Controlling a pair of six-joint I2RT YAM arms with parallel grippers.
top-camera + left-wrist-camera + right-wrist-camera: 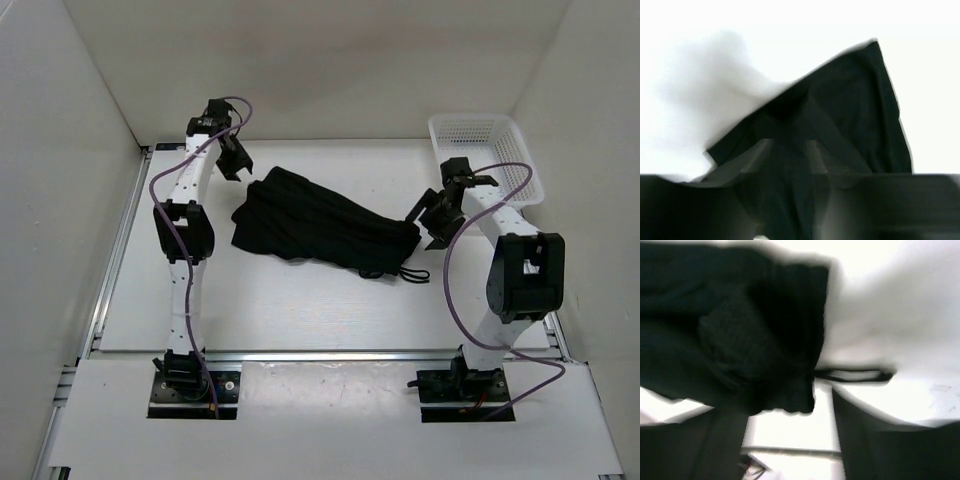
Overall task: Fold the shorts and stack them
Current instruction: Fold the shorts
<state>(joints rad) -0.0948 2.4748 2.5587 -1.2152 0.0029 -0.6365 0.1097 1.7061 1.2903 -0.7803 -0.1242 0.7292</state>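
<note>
The black shorts [320, 225] lie bunched in a long diagonal bundle on the white table, running from back left to front right. Their thin drawstring [410, 274] loops out onto the table at the right end. My left gripper [236, 165] hovers just off the bundle's back-left end; in its blurred wrist view the fingers stand apart over dark fabric [850, 115]. At the right end, my right gripper [432, 228] is open. Its wrist view shows bare table between the fingers, the shorts' edge [740, 340] just beyond them, and the drawstring [855, 375] to the right.
A white mesh basket [470, 120] stands at the back right corner, behind the right arm. White walls close in the table at the left, back and right. A metal rail [320, 355] runs along the near edge by the arm bases.
</note>
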